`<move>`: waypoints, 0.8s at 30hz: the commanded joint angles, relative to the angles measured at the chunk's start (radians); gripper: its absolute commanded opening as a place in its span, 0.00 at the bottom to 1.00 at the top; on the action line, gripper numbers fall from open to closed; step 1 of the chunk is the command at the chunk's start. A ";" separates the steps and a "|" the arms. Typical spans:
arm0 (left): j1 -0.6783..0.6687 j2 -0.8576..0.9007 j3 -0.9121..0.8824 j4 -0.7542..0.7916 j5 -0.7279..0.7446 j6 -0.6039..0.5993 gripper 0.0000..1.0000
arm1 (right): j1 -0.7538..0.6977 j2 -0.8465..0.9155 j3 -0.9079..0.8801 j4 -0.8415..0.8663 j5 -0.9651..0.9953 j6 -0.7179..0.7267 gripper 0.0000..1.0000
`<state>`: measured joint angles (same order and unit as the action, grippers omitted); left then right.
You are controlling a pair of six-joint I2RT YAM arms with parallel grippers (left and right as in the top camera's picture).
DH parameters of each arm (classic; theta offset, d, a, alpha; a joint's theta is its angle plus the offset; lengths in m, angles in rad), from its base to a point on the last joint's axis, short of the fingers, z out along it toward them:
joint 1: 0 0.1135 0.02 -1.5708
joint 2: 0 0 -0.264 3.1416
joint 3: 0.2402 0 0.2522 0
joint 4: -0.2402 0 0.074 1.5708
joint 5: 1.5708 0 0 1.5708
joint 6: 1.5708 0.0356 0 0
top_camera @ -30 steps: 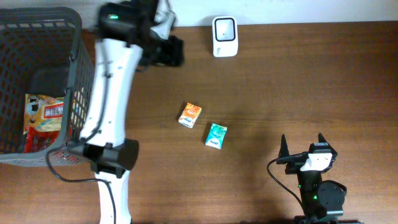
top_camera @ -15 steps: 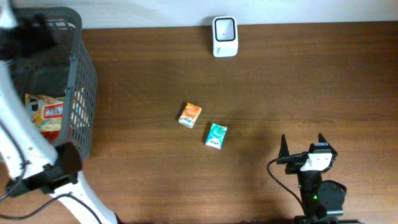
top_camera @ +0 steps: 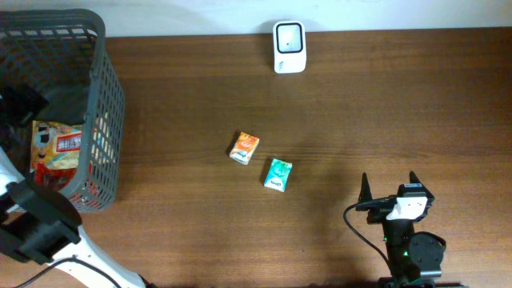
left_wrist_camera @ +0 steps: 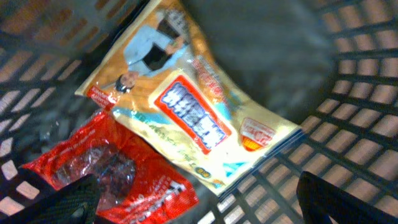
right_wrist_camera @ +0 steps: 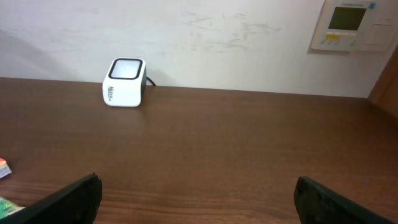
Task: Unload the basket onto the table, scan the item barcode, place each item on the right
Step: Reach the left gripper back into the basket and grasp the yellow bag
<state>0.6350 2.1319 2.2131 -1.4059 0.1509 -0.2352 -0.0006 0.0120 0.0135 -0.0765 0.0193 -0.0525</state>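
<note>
Both left fingers and right fingers gape released, left over the basket's yellow packet.

Yellow packet hides part of red packet (print blurred).

I read the left arm at the far left edge of the overhead view, its wrist reaching forward and pitched downward. The left gripper has its jaws wide apart, holding nothing. The right arm sits folded at the front right. The right gripper points level and forward, jaws wide apart and empty.
</note>
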 commanded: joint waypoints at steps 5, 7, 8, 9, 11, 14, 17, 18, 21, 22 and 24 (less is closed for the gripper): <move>-0.044 -0.017 -0.201 0.069 -0.274 -0.197 0.99 | -0.006 -0.006 -0.008 -0.003 0.012 0.008 0.98; -0.059 -0.017 -0.252 0.103 -0.275 -0.212 0.99 | -0.006 -0.006 -0.008 -0.003 0.012 0.008 0.98; -0.064 -0.017 -0.271 0.114 -0.275 -0.220 0.99 | -0.006 -0.006 -0.008 -0.003 0.012 0.008 0.98; -0.067 -0.017 -0.295 0.130 -0.274 -0.225 0.99 | -0.006 -0.006 -0.008 -0.003 0.012 0.008 0.98; -0.073 -0.017 -0.338 0.157 -0.272 -0.229 0.99 | -0.006 -0.006 -0.008 -0.003 0.012 0.008 0.99; -0.083 -0.017 -0.428 0.207 -0.271 -0.244 0.99 | -0.006 -0.006 -0.008 -0.003 0.012 0.008 0.98; -0.084 -0.017 -0.490 0.245 -0.271 -0.247 0.99 | -0.006 -0.006 -0.008 -0.003 0.012 0.008 0.98; -0.084 -0.017 -0.505 0.254 -0.272 -0.247 0.99 | -0.006 -0.006 -0.008 -0.003 0.012 0.008 0.98; -0.084 -0.017 -0.529 0.269 -0.272 -0.247 0.98 | -0.006 -0.006 -0.008 -0.003 0.012 0.008 0.98; -0.085 -0.017 -0.529 0.269 -0.272 -0.247 0.92 | -0.006 -0.006 -0.008 -0.003 0.012 0.008 0.98; -0.084 -0.017 -0.529 0.268 -0.272 -0.246 0.79 | -0.006 -0.006 -0.008 -0.003 0.012 0.008 0.98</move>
<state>0.5526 2.1292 1.7107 -1.1389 -0.1070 -0.4713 -0.0006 0.0120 0.0135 -0.0765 0.0189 -0.0521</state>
